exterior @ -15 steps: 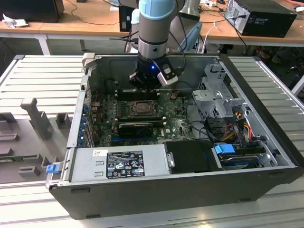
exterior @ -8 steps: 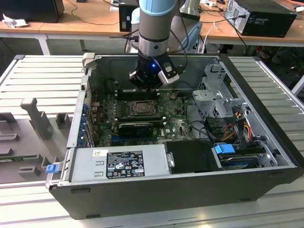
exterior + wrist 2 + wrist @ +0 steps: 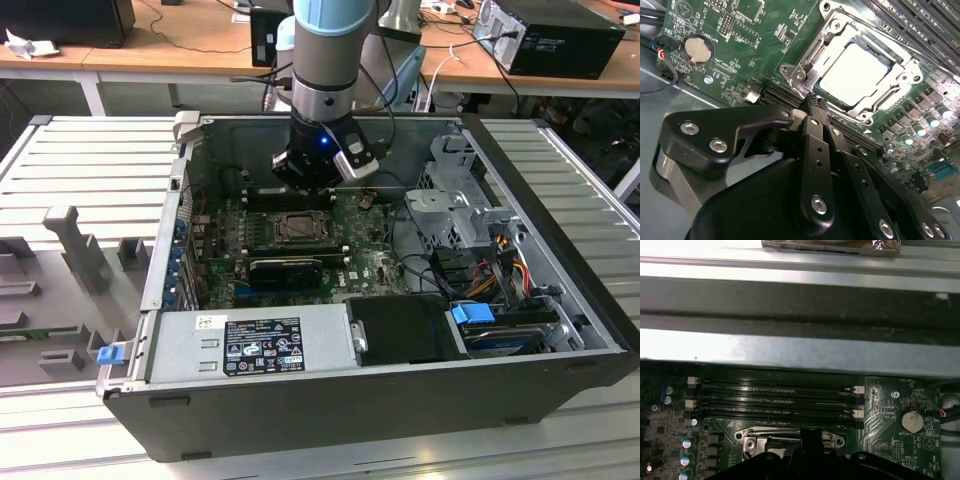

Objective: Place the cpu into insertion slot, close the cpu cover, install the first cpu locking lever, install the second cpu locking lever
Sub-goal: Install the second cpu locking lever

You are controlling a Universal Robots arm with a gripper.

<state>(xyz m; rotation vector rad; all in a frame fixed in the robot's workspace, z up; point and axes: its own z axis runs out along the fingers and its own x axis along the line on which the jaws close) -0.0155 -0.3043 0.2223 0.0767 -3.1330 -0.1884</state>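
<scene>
Silver-grey metal caught the light in the second wrist view: one cpu (image 3: 857, 70) sat flat in the one insertion slot (image 3: 892, 50), and the cpu cover (image 3: 812, 52) lay closed down around it, its frame ringing the chip. One gripper (image 3: 814, 102) hung just above the socket's edge, black fingers (image 3: 817, 130) pressed together with nothing between them, tips just beside the cover's corner tab. That view also gave one round coin cell (image 3: 696, 48) on the green motherboard (image 3: 740, 55).

The first wrist view offered what the other could not: four long memory slots (image 3: 772, 400) running side by side beyond the socket, with the pale case wall (image 3: 800, 352) behind them.

From the exterior view came the whole picture: one arm reaching down into one open computer case (image 3: 560, 300), the gripper (image 3: 305, 185) low over the socket (image 3: 298, 228), a black card (image 3: 285, 270) near it and one power supply (image 3: 250, 345) at the near side.
</scene>
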